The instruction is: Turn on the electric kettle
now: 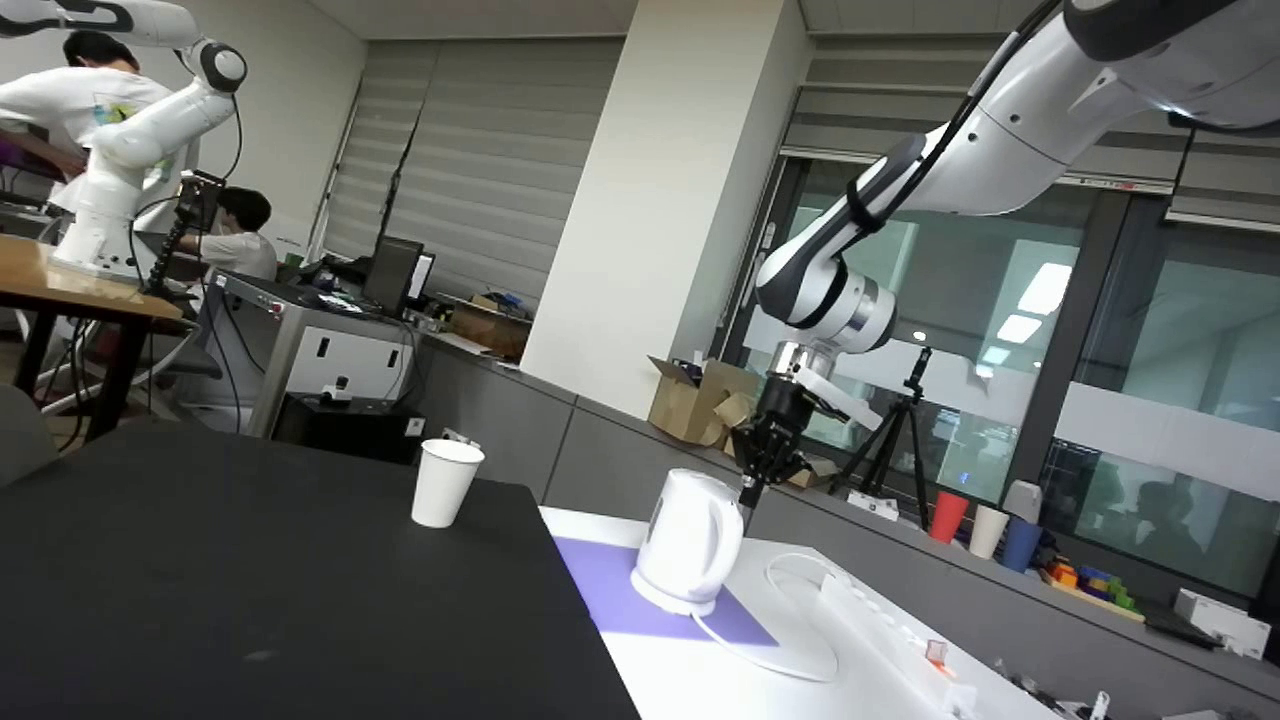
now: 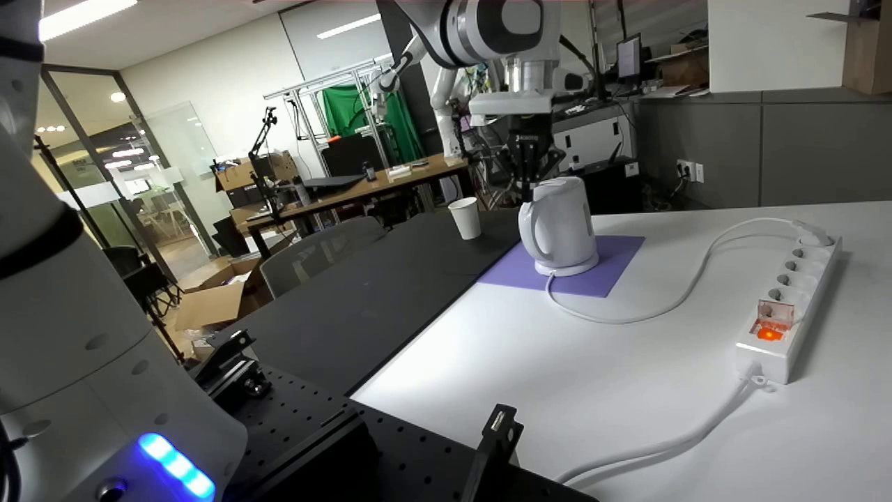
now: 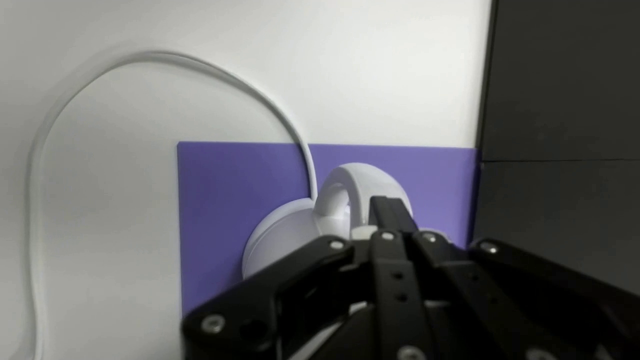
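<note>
The white electric kettle stands upright on a purple mat in both exterior views (image 1: 672, 545) (image 2: 568, 223). In the wrist view the kettle (image 3: 379, 182) shows its looped handle, and my gripper hides much of its top. My gripper (image 3: 392, 202) is shut, with its fingertips together and nothing between them. It points down at the upper end of the handle, as an exterior view shows (image 2: 527, 195). The fingertips look very close to the handle top; I cannot tell whether they touch. A small off-white part shows beside the fingers in the wrist view.
The purple mat (image 2: 620, 254) lies on a white table (image 2: 627, 390) beside a black table (image 1: 250, 580). A white paper cup (image 1: 445, 485) stands on the black table. The kettle's cord (image 2: 627, 321) runs to a power strip (image 2: 801, 300) with a lit orange switch (image 2: 770, 334).
</note>
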Robot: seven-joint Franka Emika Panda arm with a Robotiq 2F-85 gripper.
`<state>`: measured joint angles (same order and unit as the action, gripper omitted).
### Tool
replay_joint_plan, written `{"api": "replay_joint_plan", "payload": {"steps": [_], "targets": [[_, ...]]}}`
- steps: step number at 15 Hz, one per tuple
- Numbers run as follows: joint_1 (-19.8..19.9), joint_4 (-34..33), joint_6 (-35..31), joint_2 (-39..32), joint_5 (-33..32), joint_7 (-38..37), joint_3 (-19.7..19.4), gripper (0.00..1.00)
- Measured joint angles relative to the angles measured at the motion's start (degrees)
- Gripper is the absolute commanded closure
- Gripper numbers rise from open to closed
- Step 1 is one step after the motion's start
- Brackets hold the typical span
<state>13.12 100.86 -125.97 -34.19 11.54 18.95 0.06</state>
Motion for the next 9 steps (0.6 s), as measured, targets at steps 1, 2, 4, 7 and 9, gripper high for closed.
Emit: {"api": "replay_joint_plan", "payload": {"steps": [1,2,4,7,9], "targets": [[0.00,-0.41,0.41,-0.32,0.09,0.00,0.13,1.00],[0.00,-0.79,0.90,-0.60,0.30,0.02,0.27,1.00],[-0.01,-1.41,1.58,-1.12,0.93,0.07,0.50,1.00],[-0.01,-2.09,1.76,-1.73,1.12,0.07,0.89,1.00],[-0.07,-2.18,1.67,-1.77,1.12,0.07,0.99,1.00]]}}
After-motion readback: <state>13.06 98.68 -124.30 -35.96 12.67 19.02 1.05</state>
